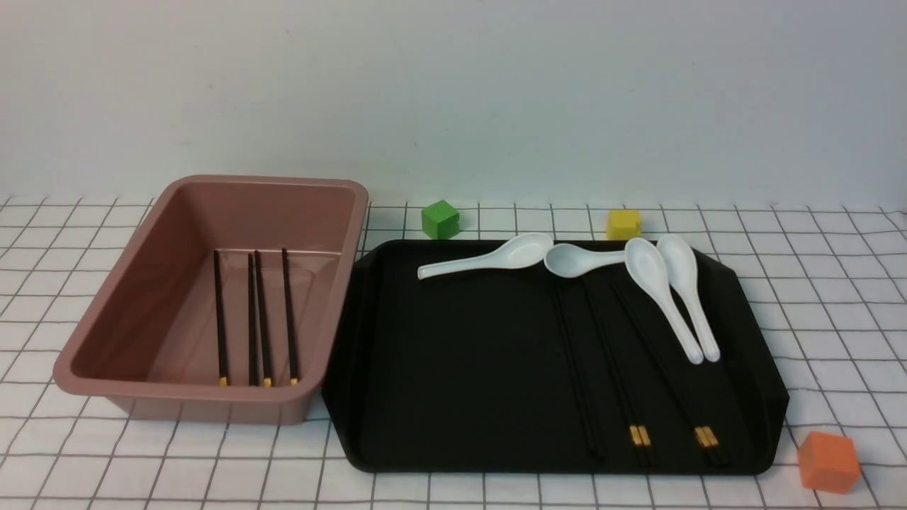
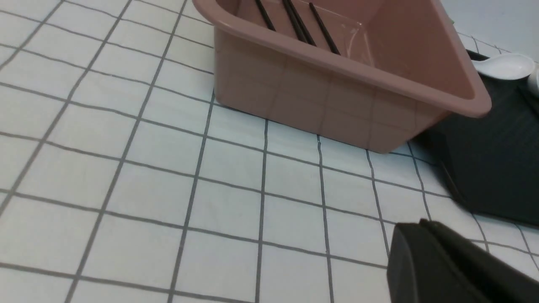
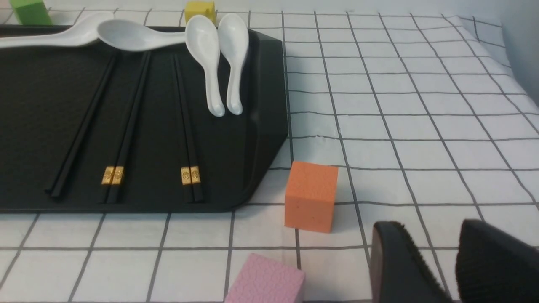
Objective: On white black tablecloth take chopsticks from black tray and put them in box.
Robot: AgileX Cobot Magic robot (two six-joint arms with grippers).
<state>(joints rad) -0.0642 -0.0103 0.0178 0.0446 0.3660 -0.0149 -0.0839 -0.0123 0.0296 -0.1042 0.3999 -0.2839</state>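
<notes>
Black chopsticks (image 3: 188, 126) lie on the black tray (image 3: 38, 105), ahead of the right pincer (image 3: 438, 261) and well apart from it; its fingers (image 3: 396, 261) stand narrowly parted and hold nothing. An orange cube (image 3: 310, 196) sits between that pincer and the tray, a pink cube (image 3: 265, 280) just beside. Four more chopsticks (image 1: 256, 319) already rest in the box (image 2: 337, 97), ahead of the left pincer (image 2: 446, 265), which is shut. White spoons (image 1: 669, 294) lie on the tray's far part, over the checked tablecloth (image 2: 126, 168) covering the surface.
</notes>
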